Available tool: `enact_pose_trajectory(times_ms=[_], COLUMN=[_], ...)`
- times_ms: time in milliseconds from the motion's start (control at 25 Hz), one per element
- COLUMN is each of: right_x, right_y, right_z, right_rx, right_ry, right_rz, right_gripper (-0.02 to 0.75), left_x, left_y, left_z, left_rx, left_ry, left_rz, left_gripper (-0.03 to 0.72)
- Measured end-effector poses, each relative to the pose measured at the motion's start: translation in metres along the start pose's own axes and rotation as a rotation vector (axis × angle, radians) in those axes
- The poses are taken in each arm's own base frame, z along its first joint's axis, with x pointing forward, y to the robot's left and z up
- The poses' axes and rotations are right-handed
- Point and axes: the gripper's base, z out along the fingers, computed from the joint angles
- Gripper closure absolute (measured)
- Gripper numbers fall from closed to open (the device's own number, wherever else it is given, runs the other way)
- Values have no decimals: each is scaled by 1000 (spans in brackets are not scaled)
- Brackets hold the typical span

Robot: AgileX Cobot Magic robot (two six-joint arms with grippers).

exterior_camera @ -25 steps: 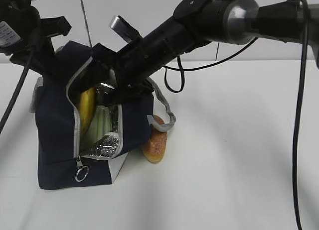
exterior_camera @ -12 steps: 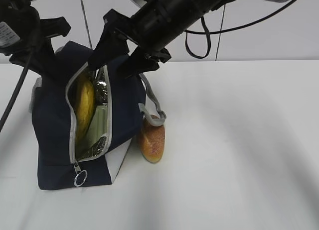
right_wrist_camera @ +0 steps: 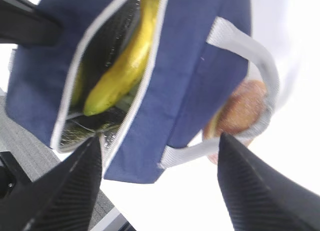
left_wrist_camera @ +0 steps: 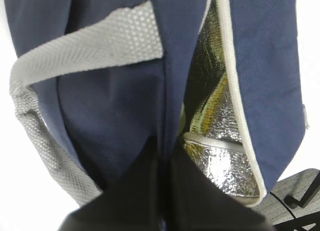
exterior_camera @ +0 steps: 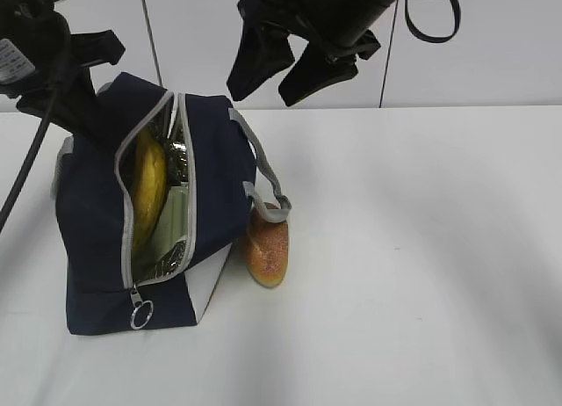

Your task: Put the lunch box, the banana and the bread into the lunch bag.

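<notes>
We see the lunch bag [exterior_camera: 97, 239] unzipped on the white desk [exterior_camera: 421, 274], the right hand [exterior_camera: 279, 68] spread above it, the left hand [left_wrist_camera: 162, 201] pinching its fabric; the banana [exterior_camera: 149, 191] inside, the bread [exterior_camera: 268, 248] outside against its side.

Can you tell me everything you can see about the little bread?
The bread is a small oval roll, golden-brown and orange, with a paler part near its top. It looks crusty and whole. It sits on the white table, outside the lunch bag, leaning close against the bag's right side. A grey strap handle hangs over its top end, so that part is hidden. In the right wrist view the bread peeks through the strap's loop. No gripper touches it.
</notes>
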Motion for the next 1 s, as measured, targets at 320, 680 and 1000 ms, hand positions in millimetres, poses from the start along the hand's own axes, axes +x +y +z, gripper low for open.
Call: enact_pose_trajectory(times_ms=[320,680,1000], right_x=[58,123,139], right_y=[-10,-21,-29], right_z=[5,20,38], right_rx=[83,126,98], right_ry=[-33,-52,-148], right_rz=[80,163,186], right_gripper=[190,190,202], left_x=[0,0,0], left_y=[0,0,0], left_z=[0,0,0], left_rx=[0,0,0], left_ry=[0,0,0], left_rz=[0,0,0], left_gripper=[690,690,690])
